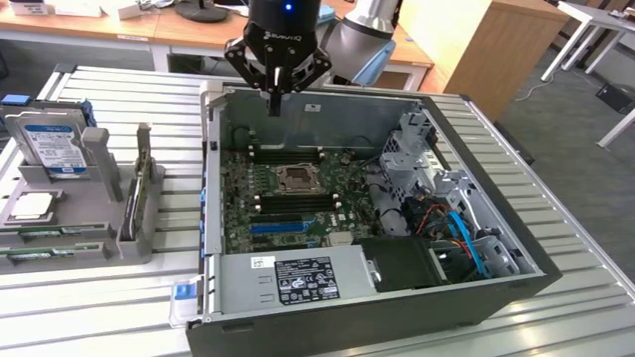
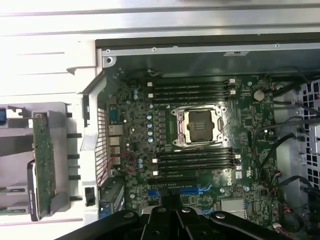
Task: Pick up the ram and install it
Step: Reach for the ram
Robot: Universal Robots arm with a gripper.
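While the claw hangs in the upper middle of the exterior view, over the far wall of the open computer case, its fingers are pressed tight together with nothing between them. The ram stands on edge in a grey holder at the exterior view's left, outside the case and well apart from the claw. A blue-labelled hard drive stands in the same holder, behind the ram. Inside the case the motherboard lies face up, long dark slots flanking its square socket. Case and holder rest on a slatted metal surface.
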